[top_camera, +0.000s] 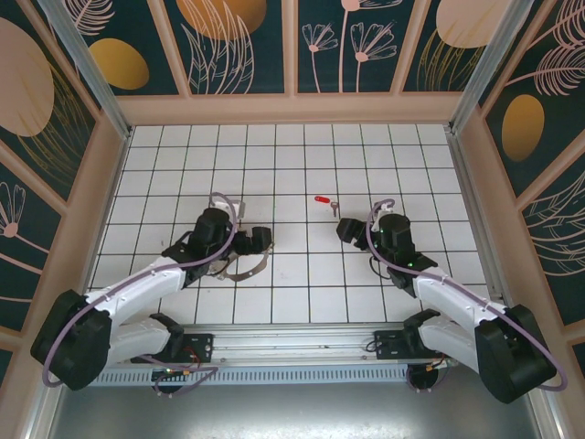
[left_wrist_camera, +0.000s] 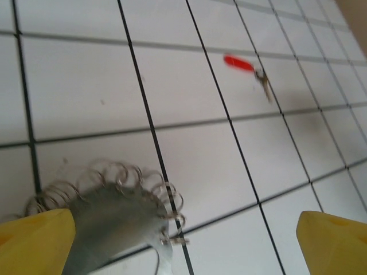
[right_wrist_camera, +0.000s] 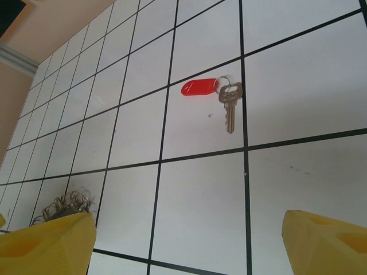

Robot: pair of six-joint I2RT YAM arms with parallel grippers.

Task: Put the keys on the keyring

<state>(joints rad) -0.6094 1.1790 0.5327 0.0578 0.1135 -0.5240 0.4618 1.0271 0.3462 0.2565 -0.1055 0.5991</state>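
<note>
On the left of the overhead view, the left gripper [top_camera: 256,240] sat low over the white gridded table [top_camera: 183,165]. The keyring [top_camera: 249,272] lay on the table at its near side, partly hidden under the wrist. In the left wrist view, that gripper [left_wrist_camera: 186,243] stood wide apart, its 2 yellow fingertips [left_wrist_camera: 35,240] at opposite bottom corners of the frame. The keyring [left_wrist_camera: 114,215] showed as a grey band fringed with many small wire loops. It sat just beside the left fingertip and was partly covered by it, and I could not tell whether the 2 touched. Nothing was clamped between the fingers, and bare tiles filled most of the gap.

Further right, near the middle of the table, lay the keys [top_camera: 322,199]. They were well apart from the keyring and a little beyond both grippers. From the left wrist they [left_wrist_camera: 241,63] appeared blurred in the distance. From the right wrist the keys [right_wrist_camera: 212,94] were sharp: 1 red plastic tag joined by a small ring to 1 silver key, flat on a tile beside a black grid line.

On the right, the right gripper [top_camera: 347,229] pointed toward the keys without touching them. In its own camera the right gripper [right_wrist_camera: 186,243] was spread wide and held nothing, with its fingertips [right_wrist_camera: 327,240] at the lower corners. The keyring [right_wrist_camera: 66,203] peeked over the left one.
</note>
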